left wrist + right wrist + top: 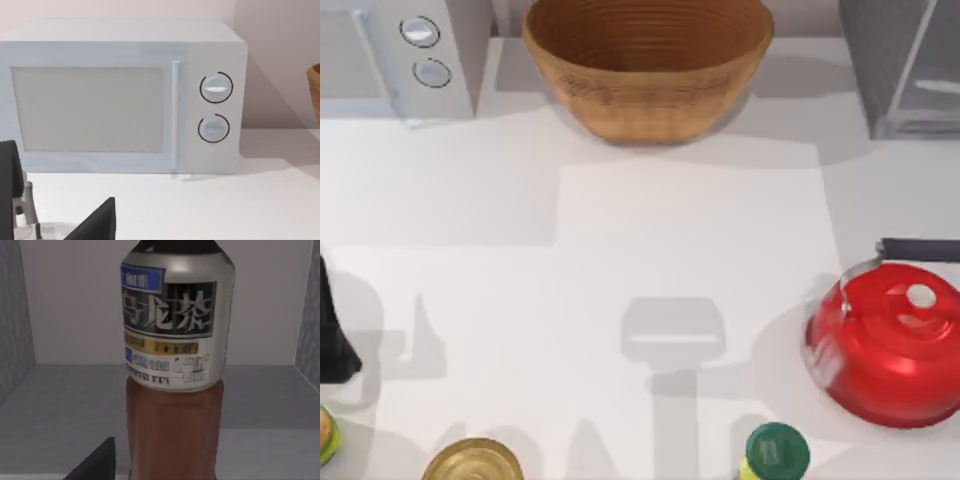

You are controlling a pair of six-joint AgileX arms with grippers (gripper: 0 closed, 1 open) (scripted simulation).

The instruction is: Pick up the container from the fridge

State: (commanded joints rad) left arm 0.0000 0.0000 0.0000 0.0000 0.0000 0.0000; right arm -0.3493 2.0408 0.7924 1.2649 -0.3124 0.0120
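You were at work by the fridge: right gripper (112, 475) sat in front of the fridge (55, 410), container (172, 360) upright dead ahead at 12 o'clock, finger state unreadable; next needed checking whether the fingers had hold of it.

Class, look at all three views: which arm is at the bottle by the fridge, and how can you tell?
The right arm. Its wrist view looks straight at the grey-labelled brown bottle upright in front of the grey box-shaped fridge, close up. The left arm's wrist view faces the white two-knob microwave instead.
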